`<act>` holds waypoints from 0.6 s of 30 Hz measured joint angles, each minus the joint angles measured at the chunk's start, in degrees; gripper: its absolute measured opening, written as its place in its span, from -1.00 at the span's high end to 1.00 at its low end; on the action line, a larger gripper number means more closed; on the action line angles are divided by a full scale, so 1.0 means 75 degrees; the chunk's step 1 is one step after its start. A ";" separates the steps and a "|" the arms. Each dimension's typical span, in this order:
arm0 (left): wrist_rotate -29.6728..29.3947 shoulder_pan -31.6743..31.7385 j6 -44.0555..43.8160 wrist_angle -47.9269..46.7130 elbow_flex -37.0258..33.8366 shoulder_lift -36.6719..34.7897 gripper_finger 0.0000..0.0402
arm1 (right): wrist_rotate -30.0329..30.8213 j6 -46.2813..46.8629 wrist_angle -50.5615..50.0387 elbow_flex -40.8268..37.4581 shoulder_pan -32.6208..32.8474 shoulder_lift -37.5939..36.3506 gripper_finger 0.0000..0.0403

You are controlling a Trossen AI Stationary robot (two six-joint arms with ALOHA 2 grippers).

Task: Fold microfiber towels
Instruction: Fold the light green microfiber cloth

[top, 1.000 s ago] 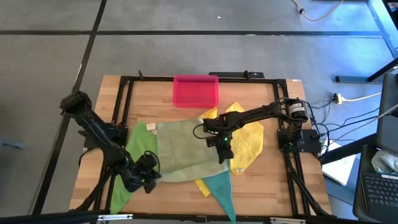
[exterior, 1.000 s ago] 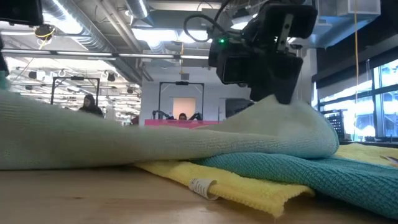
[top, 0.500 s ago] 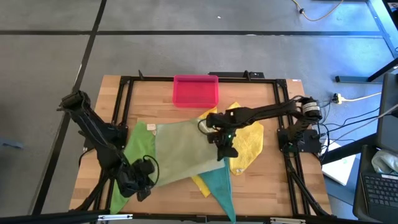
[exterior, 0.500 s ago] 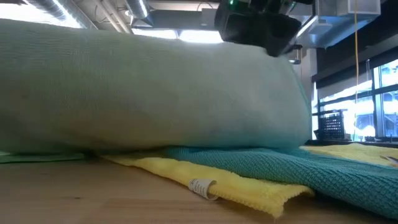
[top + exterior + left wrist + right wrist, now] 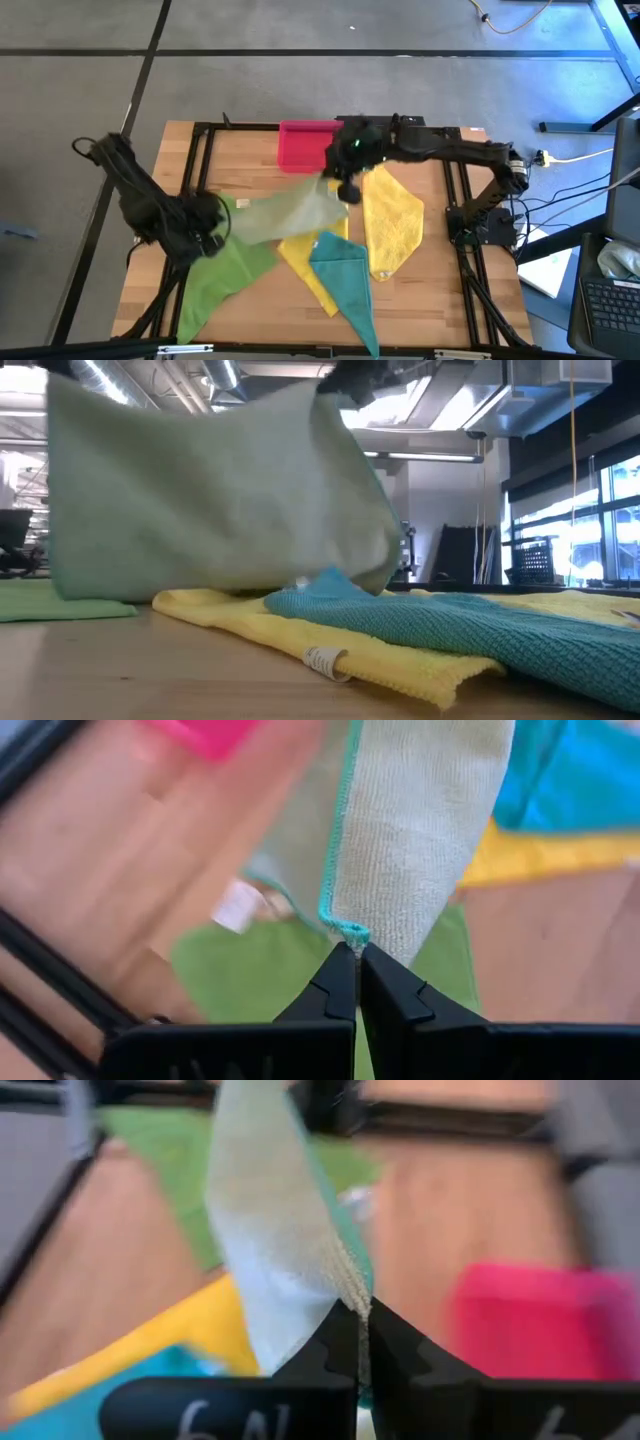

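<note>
A pale olive microfiber towel (image 5: 285,212) hangs in the air between my two grippers. My left gripper (image 5: 213,226) is shut on its left corner over the bright green towel (image 5: 225,272), which lies flat on the table. My right gripper (image 5: 345,187) is shut on its far right corner, near the pink tray (image 5: 303,146). One yellow towel (image 5: 392,222) lies flat at the right. Another yellow towel (image 5: 303,262) lies partly under the teal towel (image 5: 345,278) near the front edge. My left gripper pinches a corner of the pale olive towel (image 5: 349,930), where the teal-stitched hem ends, between its two fingertips (image 5: 340,970). The cloth runs away from the fingers, lifted off the table. My right gripper pinches the towel's edge at another corner (image 5: 348,1285) between its fingertips (image 5: 345,1325). The cloth hangs away from that corner as a narrow folded strip, and in the low view the towel (image 5: 210,490) sags as a broad sheet over the others.
The pink tray stands at the far middle of the wooden table (image 5: 430,300). A black frame (image 5: 200,150) runs along the table's left, far and right sides. Bare wood shows at the near left and near right.
Both grippers have risen, shut on the pale olive towel. My right gripper has gone toward the far edge and the tray; my left has gone up and toward the far left. The towel has come up off the pile, uncovering the yellow and teal towels, and is drawn out between the grippers.
</note>
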 joint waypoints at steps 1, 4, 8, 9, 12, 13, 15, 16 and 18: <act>-0.0152 0.0048 0.0000 -0.0182 0.0127 -0.0119 1.00 | 0.0170 -0.0138 -0.0127 0.0266 -0.0081 0.0006 0.97; -0.0655 0.0233 0.0384 -0.0173 0.0394 -0.0456 1.00 | 0.0405 -0.0151 -0.0597 0.0909 -0.0335 0.0026 0.92; -0.0918 0.0610 0.0564 -0.0188 0.0642 -0.0777 1.00 | 0.0536 -0.0174 -0.1393 0.1460 -0.0649 0.0027 0.91; -0.0969 0.0721 0.0672 -0.0188 0.0706 -0.0806 1.00 | 0.0666 -0.0177 -0.1546 0.1536 -0.0698 0.0027 0.93; -0.1225 0.1086 0.1273 -0.0179 0.0925 -0.0855 1.00 | 0.0981 -0.0327 -0.1636 0.1654 -0.0851 0.0020 0.97; -0.1330 0.1215 0.1478 -0.0181 0.1037 -0.0868 1.00 | 0.1074 -0.0381 -0.1622 0.1674 -0.0888 0.0015 0.97; -0.1609 0.1493 0.1935 -0.0182 0.1310 -0.0873 1.00 | 0.1295 -0.0468 -0.1518 0.1735 -0.0950 0.0015 0.94; -0.1734 0.1634 0.2201 -0.0179 0.1471 -0.0868 1.00 | 0.1404 -0.0526 -0.1463 0.1775 -0.0973 0.0015 0.93; -0.1995 0.1896 0.2723 -0.0179 0.1818 -0.0868 1.00 | 0.1567 -0.0599 -0.1292 0.1876 -0.1007 0.0015 0.92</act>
